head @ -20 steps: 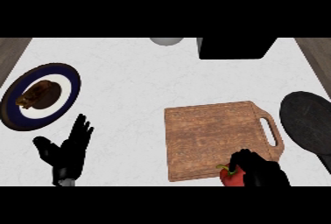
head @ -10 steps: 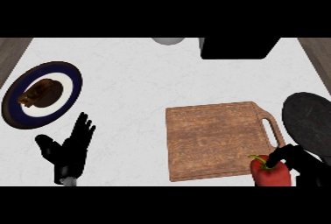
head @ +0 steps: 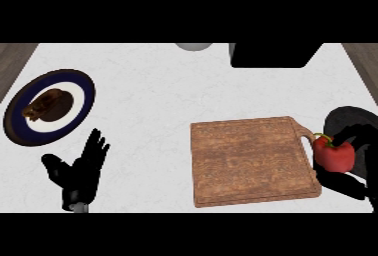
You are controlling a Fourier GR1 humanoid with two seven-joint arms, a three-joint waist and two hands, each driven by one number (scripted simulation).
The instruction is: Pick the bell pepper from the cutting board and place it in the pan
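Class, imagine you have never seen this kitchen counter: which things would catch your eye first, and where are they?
The red bell pepper stands out at the right, held by the right hand between the wooden cutting board and the dark pan. At the left lies a blue-rimmed plate with brown food, and below it the left hand rests open.

A: What does the left hand (head: 77,167) look like?
B: Matte black all over, slim fingers and a stubby thumb, with a short grey wrist stub below it.
A: And the right hand (head: 359,145)?
B: Equally black, its outline indistinct.
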